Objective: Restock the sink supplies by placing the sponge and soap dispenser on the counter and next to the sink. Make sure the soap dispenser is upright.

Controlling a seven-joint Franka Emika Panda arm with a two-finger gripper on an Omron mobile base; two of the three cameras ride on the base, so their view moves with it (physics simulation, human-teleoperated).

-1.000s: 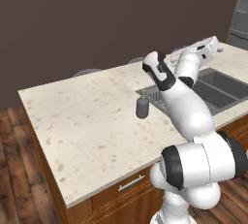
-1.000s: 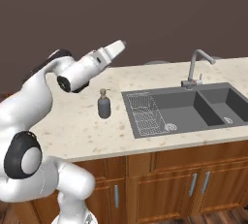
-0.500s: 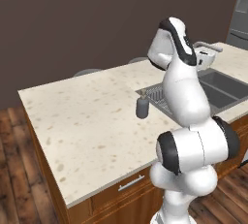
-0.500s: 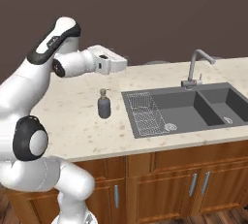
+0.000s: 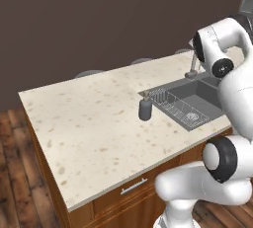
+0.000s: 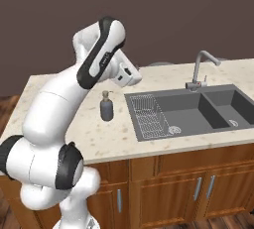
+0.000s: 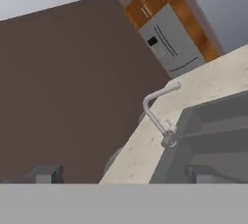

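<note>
So the soap dispenser (image 6: pixel 106 106) has been left upright on the counter (image 5: pixel 89 123) just beside the sink (image 6: pixel 198 111), and the gripper (image 7: pixel 121 178), jaws spread wide, has been swung up and away, so that half looks done.

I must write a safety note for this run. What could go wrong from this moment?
1. The soap dispenser stands upright on the counter, close beside the sink; the arm's forearm is up and clear of it, but a low swing could tip it.
2. The open gripper points toward the faucet; moving forward might strike it.
</note>
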